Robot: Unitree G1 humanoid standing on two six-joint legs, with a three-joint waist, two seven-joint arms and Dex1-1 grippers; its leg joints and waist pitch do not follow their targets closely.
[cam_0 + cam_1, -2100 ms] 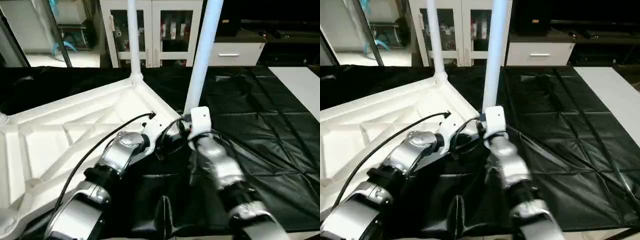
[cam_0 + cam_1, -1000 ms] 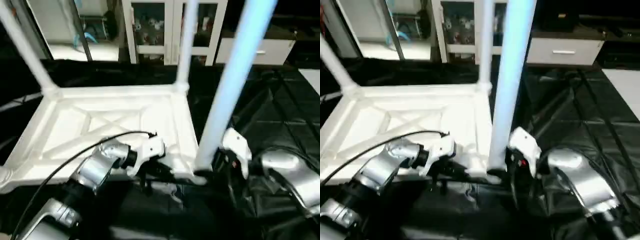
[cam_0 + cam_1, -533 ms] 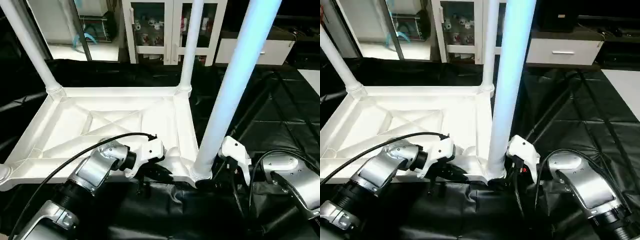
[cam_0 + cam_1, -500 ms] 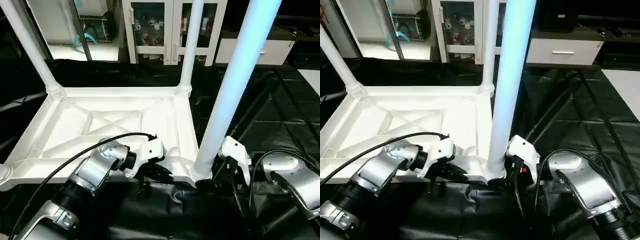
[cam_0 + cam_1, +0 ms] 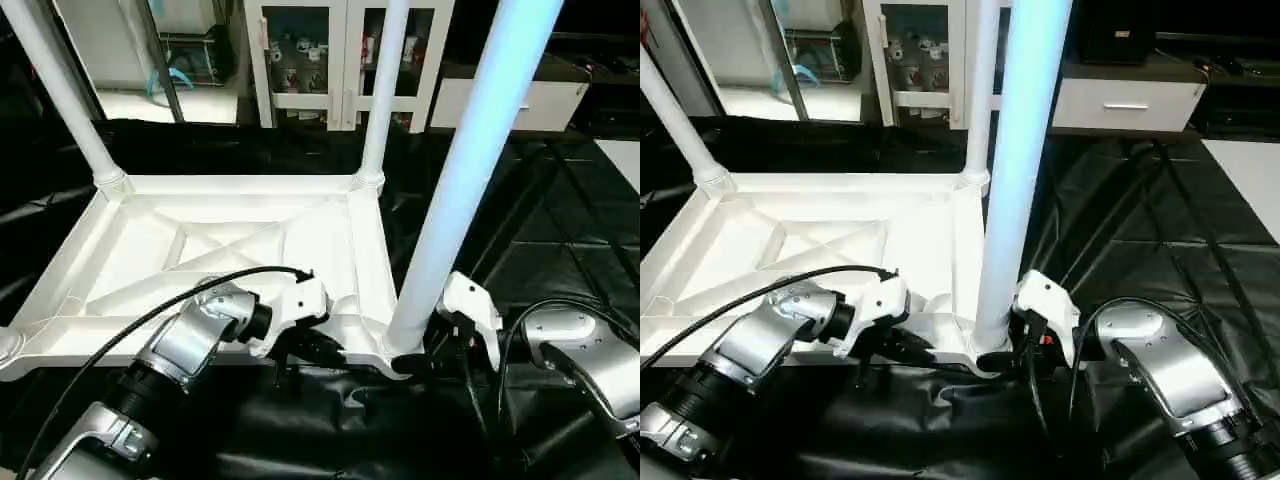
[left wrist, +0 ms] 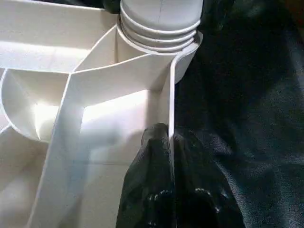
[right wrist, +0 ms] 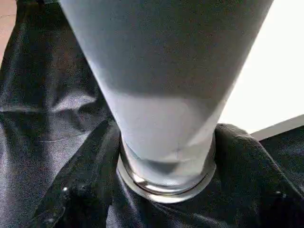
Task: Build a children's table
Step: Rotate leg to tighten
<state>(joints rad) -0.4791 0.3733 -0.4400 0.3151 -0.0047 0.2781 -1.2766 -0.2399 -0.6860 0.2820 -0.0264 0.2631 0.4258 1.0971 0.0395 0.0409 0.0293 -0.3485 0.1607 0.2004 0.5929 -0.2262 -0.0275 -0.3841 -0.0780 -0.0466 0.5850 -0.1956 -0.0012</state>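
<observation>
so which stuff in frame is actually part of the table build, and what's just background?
Job: white tabletop, upside down; near leg at its corner socket; two far legs.
Background: black sheet, white glass-door cabinet, white drawer unit.

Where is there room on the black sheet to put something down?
Free: the black sheet right of the near leg. Also the strip beyond the tabletop, before the cabinet. Crowded: the near corner, where the left gripper and right gripper meet.
</observation>
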